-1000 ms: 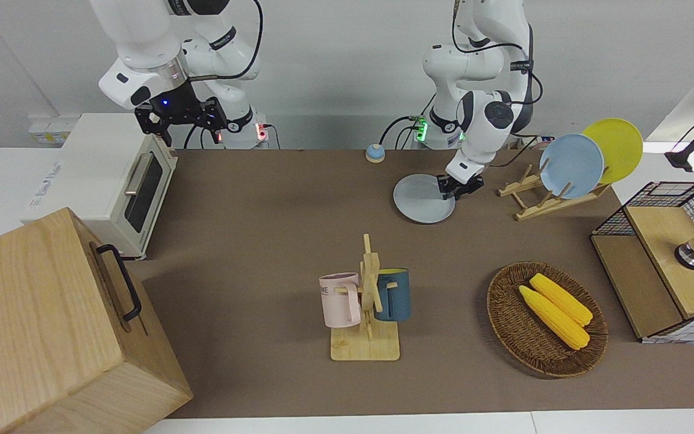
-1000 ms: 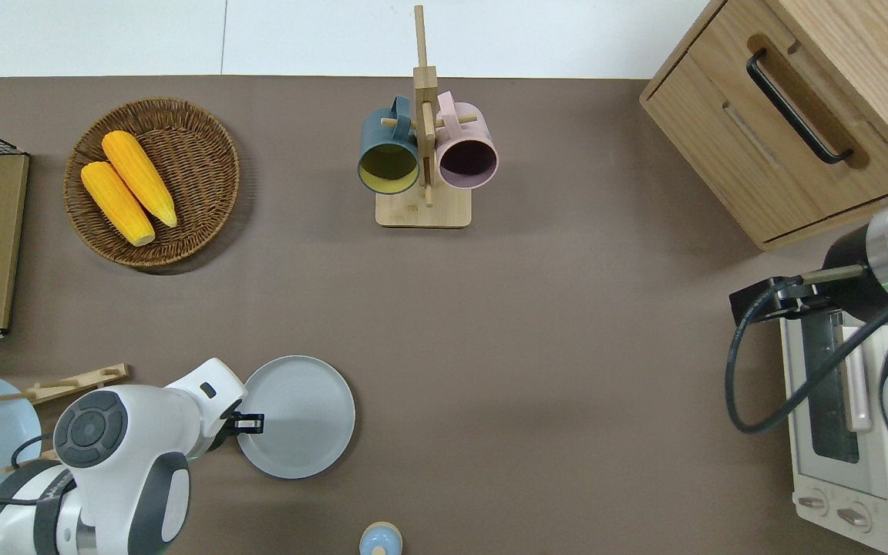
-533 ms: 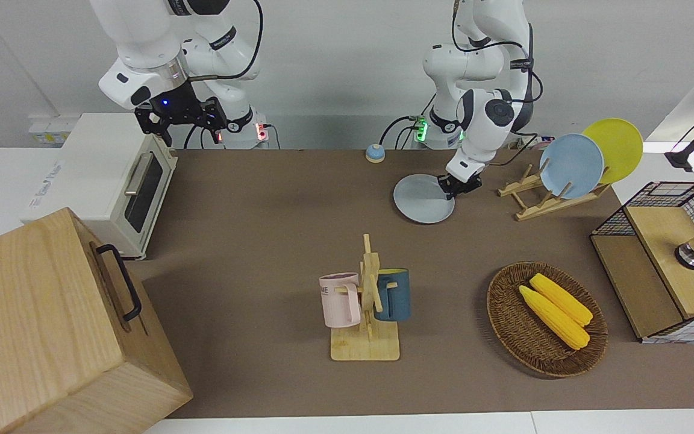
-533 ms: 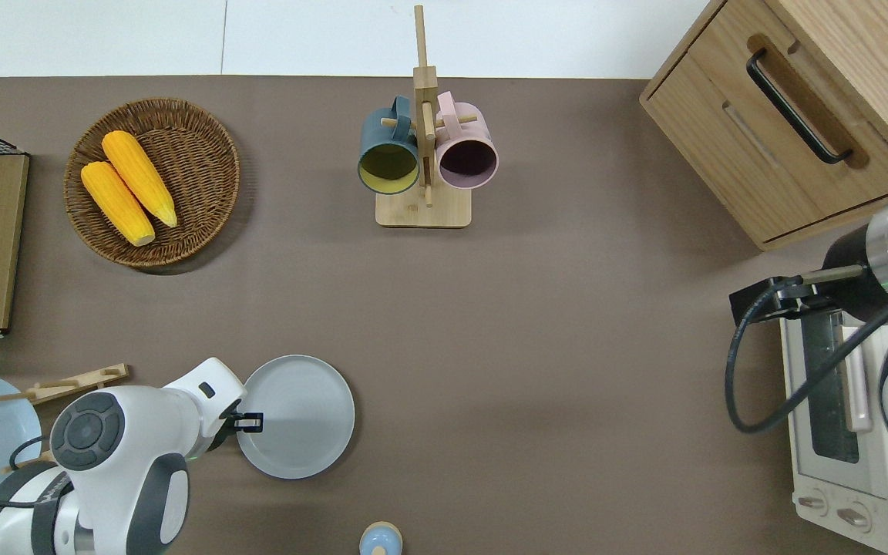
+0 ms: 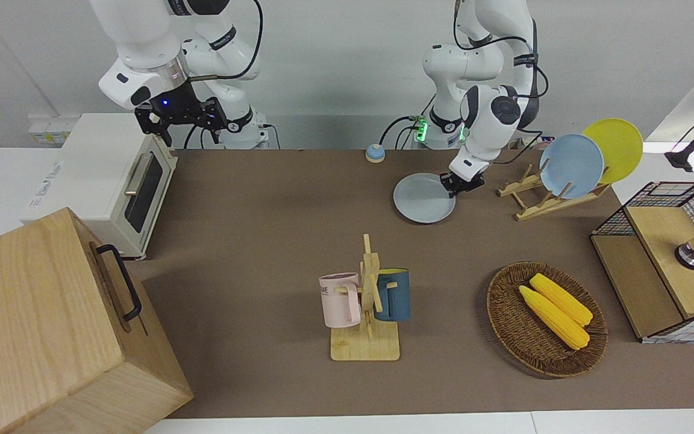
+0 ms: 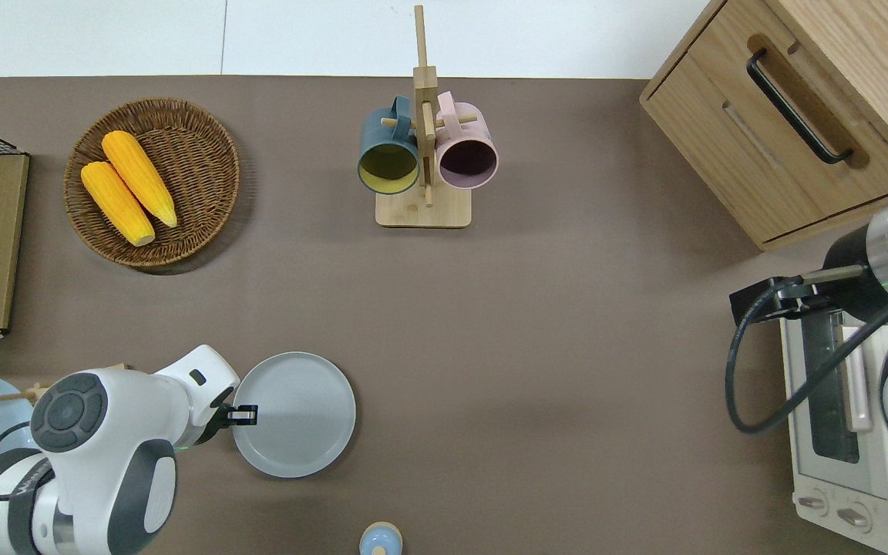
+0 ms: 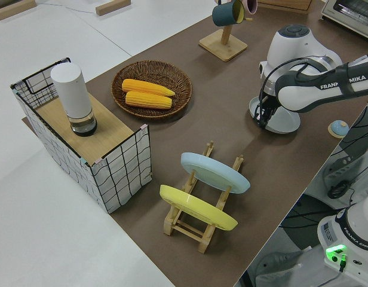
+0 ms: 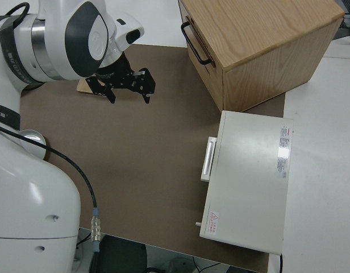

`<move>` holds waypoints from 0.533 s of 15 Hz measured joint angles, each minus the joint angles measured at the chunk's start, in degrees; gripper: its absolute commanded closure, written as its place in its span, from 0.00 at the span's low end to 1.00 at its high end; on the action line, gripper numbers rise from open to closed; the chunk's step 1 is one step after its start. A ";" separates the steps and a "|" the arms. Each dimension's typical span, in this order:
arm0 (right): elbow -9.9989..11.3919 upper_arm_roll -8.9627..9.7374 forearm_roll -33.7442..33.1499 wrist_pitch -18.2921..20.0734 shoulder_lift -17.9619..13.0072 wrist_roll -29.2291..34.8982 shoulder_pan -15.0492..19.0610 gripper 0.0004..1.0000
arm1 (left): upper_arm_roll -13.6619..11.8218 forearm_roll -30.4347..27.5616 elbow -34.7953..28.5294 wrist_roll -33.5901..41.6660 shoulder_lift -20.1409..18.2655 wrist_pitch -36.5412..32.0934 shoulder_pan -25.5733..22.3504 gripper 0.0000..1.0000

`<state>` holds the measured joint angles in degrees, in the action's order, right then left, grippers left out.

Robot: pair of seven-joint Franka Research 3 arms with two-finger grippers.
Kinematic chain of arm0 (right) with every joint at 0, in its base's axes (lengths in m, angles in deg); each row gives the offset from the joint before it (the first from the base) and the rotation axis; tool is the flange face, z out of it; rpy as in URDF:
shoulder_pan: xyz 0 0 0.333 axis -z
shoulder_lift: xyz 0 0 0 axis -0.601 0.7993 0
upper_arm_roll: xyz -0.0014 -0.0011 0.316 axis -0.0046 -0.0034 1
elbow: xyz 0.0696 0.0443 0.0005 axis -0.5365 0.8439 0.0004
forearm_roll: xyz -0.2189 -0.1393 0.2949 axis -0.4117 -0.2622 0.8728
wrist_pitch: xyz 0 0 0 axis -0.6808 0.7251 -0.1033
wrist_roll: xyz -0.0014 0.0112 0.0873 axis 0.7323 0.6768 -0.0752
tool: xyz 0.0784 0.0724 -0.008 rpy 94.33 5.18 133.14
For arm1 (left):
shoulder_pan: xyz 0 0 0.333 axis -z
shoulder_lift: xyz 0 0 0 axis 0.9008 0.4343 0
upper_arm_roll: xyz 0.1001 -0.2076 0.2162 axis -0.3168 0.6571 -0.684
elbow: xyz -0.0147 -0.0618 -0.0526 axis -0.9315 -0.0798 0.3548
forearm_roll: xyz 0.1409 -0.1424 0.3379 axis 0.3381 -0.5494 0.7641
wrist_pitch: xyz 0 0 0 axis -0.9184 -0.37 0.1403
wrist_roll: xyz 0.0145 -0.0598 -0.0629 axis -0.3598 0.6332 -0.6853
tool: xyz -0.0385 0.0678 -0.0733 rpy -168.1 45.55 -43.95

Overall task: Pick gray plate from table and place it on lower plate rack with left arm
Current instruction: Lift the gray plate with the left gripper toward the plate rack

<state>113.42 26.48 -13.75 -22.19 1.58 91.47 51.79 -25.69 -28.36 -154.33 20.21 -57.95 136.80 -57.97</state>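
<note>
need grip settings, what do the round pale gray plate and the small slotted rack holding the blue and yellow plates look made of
The round pale gray plate looks like matte ceramic or melamine: smooth, even colour, faint sheen, no telling which. The small light-wood plate rack looks like unpainted pale wood, maybe bamboo: bare tan rails and pegs. The left gripper is at the plate's rim.

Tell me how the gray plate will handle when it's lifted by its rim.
The gray plate looks rigid, so it should keep its shape. Held only at the edge by the left gripper, it will probably droop or pivot. Its smooth surface may slip in the jaws. It looks light for its width.
</note>
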 measured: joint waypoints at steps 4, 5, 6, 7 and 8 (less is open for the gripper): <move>0.00 0.00 0.00 0.00 0.00 0.00 0.00 0.02 | -0.48 0.09 7.29 0.00 -0.14 -8.28 -0.23 1.00; 0.00 0.00 0.00 0.00 0.00 0.00 0.00 0.02 | -0.50 0.10 9.05 0.00 -0.20 -10.02 -0.45 1.00; 0.00 0.00 0.00 0.00 0.00 0.00 0.00 0.02 | -0.49 0.11 10.70 0.00 -0.29 -11.72 -0.80 1.00; 0.00 0.00 0.00 0.00 0.00 0.00 0.00 0.02 | -0.54 0.11 12.63 -0.01 -0.39 -13.81 -1.22 1.00; 0.00 0.00 0.00 0.00 0.00 0.00 0.00 0.02 | -0.60 0.15 14.93 -0.01 -0.49 -16.46 -1.63 1.00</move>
<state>113.42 26.48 -13.75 -22.19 1.58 91.47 51.79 -26.30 -28.21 -139.40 20.20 -58.44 120.34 -59.60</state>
